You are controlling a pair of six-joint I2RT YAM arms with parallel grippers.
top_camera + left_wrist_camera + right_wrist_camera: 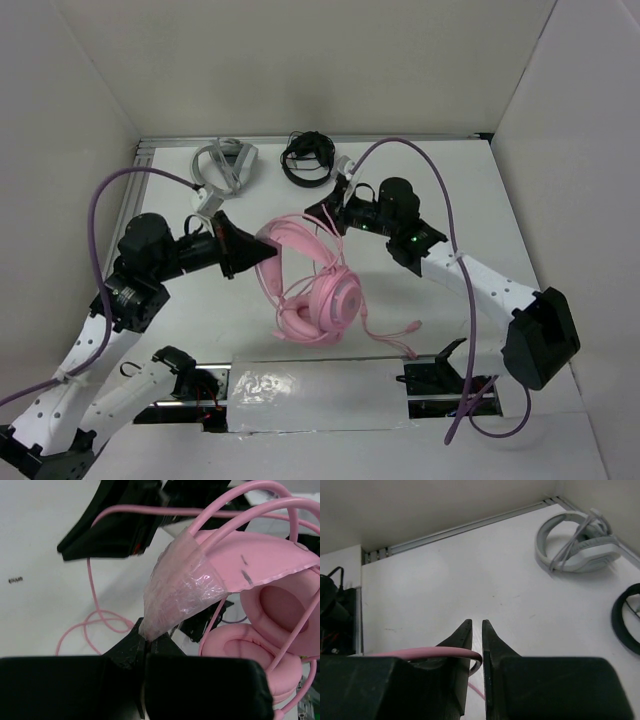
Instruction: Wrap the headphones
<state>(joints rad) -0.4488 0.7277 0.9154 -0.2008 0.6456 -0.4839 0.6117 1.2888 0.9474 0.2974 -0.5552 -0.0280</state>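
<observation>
Headphones hang just ahead of my left tool, which is clamped on their film-wrapped headband. My right tool, nearer the cable, is about to pinch it for winding.

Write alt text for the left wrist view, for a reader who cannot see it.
The left gripper, shut, pinches a clear film wrapped on the band of the pink headphones, whose two earcups hang at the right. Their thin cable loops over the white table behind.
</observation>
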